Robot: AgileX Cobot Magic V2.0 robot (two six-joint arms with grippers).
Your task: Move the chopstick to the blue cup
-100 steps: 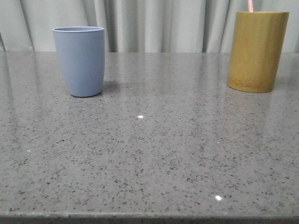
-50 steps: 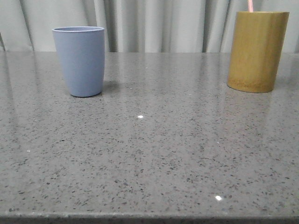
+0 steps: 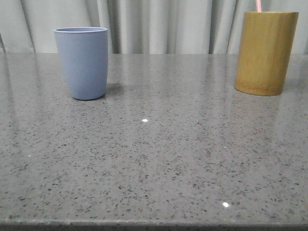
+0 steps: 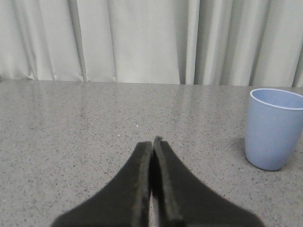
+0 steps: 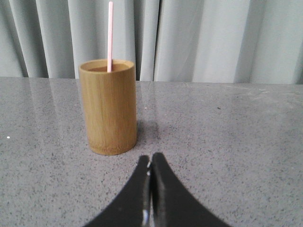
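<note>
The blue cup (image 3: 84, 62) stands upright at the far left of the table and shows in the left wrist view (image 4: 273, 128) too. A thin pink chopstick (image 5: 110, 36) stands in a yellow-brown bamboo cylinder (image 5: 109, 113); in the front view only its tip (image 3: 258, 6) pokes above the cylinder (image 3: 265, 52) at the far right. My left gripper (image 4: 152, 142) is shut and empty, low over the table, apart from the cup. My right gripper (image 5: 150, 157) is shut and empty, a short way before the cylinder. Neither gripper shows in the front view.
The grey speckled stone table (image 3: 159, 159) runs back to pale pleated curtains (image 3: 163, 24). Its front edge lies along the bottom of the front view.
</note>
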